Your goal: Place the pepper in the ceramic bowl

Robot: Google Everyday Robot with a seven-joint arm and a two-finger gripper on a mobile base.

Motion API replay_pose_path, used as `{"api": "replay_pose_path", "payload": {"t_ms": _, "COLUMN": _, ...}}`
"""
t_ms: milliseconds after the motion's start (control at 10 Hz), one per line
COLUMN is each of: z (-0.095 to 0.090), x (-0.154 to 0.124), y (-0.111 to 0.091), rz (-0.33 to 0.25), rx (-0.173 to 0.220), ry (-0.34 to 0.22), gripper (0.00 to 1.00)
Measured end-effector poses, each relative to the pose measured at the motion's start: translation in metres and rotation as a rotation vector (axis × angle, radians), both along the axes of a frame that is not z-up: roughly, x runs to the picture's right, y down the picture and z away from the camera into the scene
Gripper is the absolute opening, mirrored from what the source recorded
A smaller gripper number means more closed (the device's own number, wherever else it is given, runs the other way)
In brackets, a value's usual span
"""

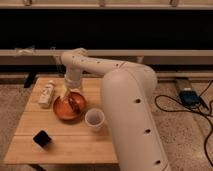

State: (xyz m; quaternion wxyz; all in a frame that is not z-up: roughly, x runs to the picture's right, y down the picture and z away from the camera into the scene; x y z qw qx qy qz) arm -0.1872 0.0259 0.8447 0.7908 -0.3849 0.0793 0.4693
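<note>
The orange-red ceramic bowl [61, 112] stands on the wooden table, left of centre. A slim dark red shape, which looks like the pepper [75, 103], is inside the bowl toward its far right side. My gripper [68, 94] hangs at the end of the white arm, just above the bowl. I cannot tell whether it touches the pepper.
A white bottle lies left of the bowl near the table's far-left corner. A small white cup [94, 119] stands right of and in front of the bowl. A small black object [42, 138] sits front left. Cables and a blue device [190, 96] lie on the floor at right.
</note>
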Motion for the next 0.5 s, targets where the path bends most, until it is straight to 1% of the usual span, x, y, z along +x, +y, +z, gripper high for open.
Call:
{"api": "replay_pose_path", "payload": {"t_ms": 200, "z": -0.001, "x": 0.015, "y": -0.018, "rz": 0.023, "rx": 0.047, "ry": 0.033, "gripper": 0.76}}
{"api": "replay_pose_path", "payload": {"t_ms": 300, "z": 0.000, "x": 0.021, "y": -0.023, "rz": 0.030, "rx": 0.056, "ry": 0.047, "gripper": 0.76}}
{"api": "replay_pose_path", "payload": {"t_ms": 500, "z": -0.001, "x": 0.017, "y": -0.021, "rz": 0.026, "rx": 0.055, "ry": 0.041, "gripper": 0.76}}
